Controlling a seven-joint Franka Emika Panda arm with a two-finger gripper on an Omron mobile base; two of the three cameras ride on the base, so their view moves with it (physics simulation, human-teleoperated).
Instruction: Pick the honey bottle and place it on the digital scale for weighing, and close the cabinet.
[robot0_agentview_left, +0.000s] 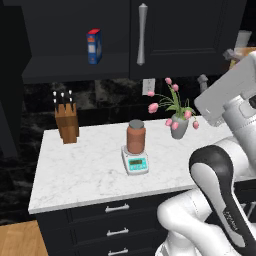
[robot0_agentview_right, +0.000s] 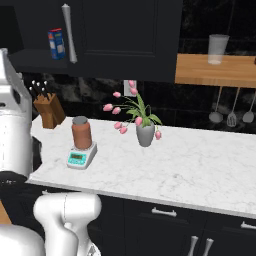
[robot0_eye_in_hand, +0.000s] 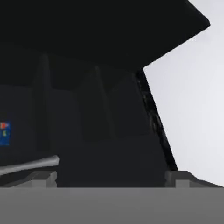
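On the marble desk (robot0_agentview_left: 80, 170) the bottle (robot0_agentview_left: 136, 137) tops the scale (robot0_agentview_left: 135, 162); cabinet (robot0_agentview_left: 185, 35) at upper frame open; we cannot tell our jaws' spread, risking missing the door.

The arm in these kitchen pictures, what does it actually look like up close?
The arm is made of rounded, glossy white shells joined by dark, near-black joints, with small light lettering on one black band in the left base view. Its upper part ends in a boxy light-grey block. No loose cables show. In the hand view, the claw shows two small dark grey, blocky finger tips.
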